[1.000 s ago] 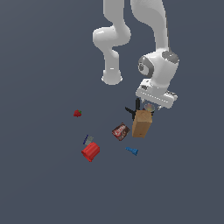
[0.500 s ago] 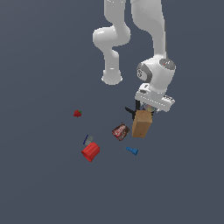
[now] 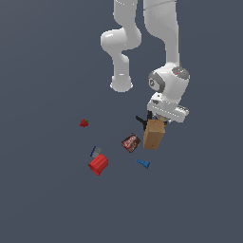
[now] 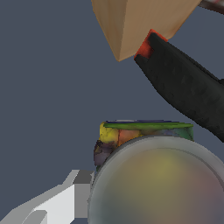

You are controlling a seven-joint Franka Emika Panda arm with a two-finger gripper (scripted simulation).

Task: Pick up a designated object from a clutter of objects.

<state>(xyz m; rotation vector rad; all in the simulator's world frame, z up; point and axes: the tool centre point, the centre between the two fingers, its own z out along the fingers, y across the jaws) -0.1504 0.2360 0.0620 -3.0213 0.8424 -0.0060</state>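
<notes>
Grey floor; hand (image 4: pixel 144 205) around the can (image 4: pixel 144 135), contact unclear.

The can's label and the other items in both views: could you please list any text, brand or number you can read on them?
None is readable.
Can: coloured label, blurred, no letters legible.
Dark red packet: pale markings, too small to read.
Brown box: plain faces, no print visible.
Red cup: no print visible.

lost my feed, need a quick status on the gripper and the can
Gripper low behind the brown box, jaw state unclear. Colourful can right under the wrist camera, one finger beside it. Black clamp tool and box close by.
</notes>
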